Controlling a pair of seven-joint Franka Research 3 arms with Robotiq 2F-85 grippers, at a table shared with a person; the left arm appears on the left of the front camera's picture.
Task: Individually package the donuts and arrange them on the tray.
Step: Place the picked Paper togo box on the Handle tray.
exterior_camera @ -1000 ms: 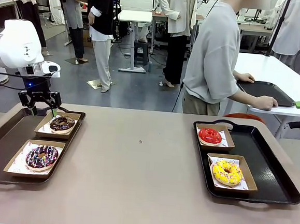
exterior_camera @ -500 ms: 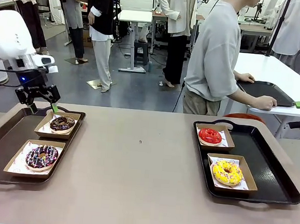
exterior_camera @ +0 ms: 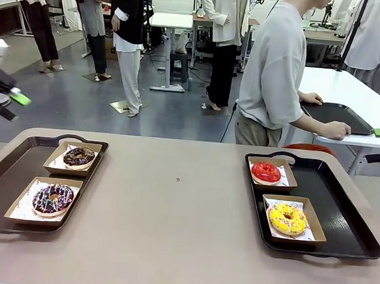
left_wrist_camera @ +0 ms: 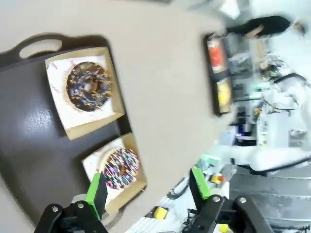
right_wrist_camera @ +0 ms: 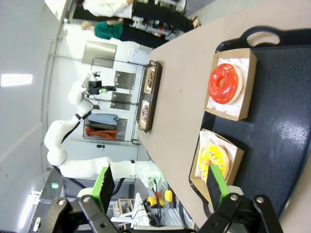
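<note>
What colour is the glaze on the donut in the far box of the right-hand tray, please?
Glossy red; the red donut shows best in the right wrist view.

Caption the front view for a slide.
Four boxed donuts sit paired on two black trays; left gripper open at the table's edge.

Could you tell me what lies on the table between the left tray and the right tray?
In the front view, bare tabletop separates the left tray from the right tray, apart from one tiny dark speck.
</note>
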